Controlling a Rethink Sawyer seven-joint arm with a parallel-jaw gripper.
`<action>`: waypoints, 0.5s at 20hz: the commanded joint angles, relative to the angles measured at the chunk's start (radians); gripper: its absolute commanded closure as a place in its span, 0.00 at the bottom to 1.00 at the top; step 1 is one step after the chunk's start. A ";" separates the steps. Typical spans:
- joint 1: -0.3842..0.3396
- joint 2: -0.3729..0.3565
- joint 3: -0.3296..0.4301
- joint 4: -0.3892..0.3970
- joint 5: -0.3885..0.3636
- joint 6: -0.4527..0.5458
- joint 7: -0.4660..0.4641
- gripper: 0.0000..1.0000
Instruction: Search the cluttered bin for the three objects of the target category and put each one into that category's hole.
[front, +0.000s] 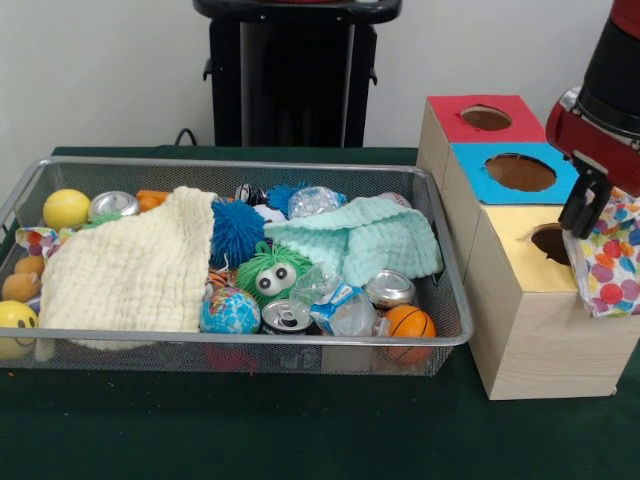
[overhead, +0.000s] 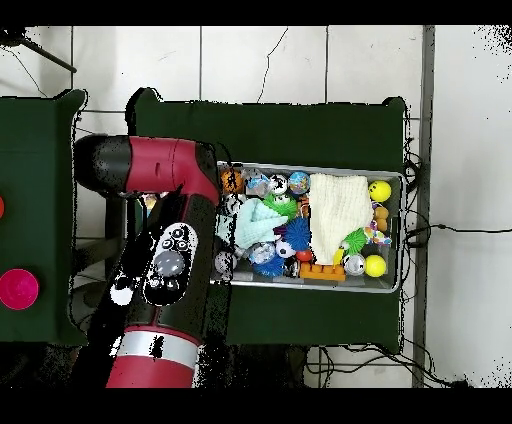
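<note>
My gripper (front: 588, 218) is at the far right of the front view, just above the yellow-topped box (front: 520, 240). It is shut on a white polka-dot cloth (front: 610, 262) that hangs beside and partly over the round hole (front: 548, 242). In the wire mesh bin (front: 230, 163) the cream-yellow waffle cloth (front: 130, 265) lies spread over the left half; it also shows in the overhead view (overhead: 338, 210). A second polka-dot cloth (front: 33, 240) peeks out at the bin's left end. In the overhead view my arm (overhead: 165, 260) hides the gripper and the boxes.
A blue-topped box (front: 515, 172) and a red-topped box (front: 485, 117) stand behind the yellow one. The bin also holds a mint-green cloth (front: 365, 240), a blue spiky ball (front: 236, 230), a green fuzzy toy (front: 270, 275), cans, balls and a globe ball (front: 229, 312).
</note>
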 joint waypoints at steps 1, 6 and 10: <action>-0.020 0.032 0.084 0.055 0.001 0.033 0.113 1.00; -0.059 0.041 0.098 0.036 -0.005 0.027 0.062 1.00; -0.085 0.031 0.114 0.064 -0.009 -0.008 0.022 1.00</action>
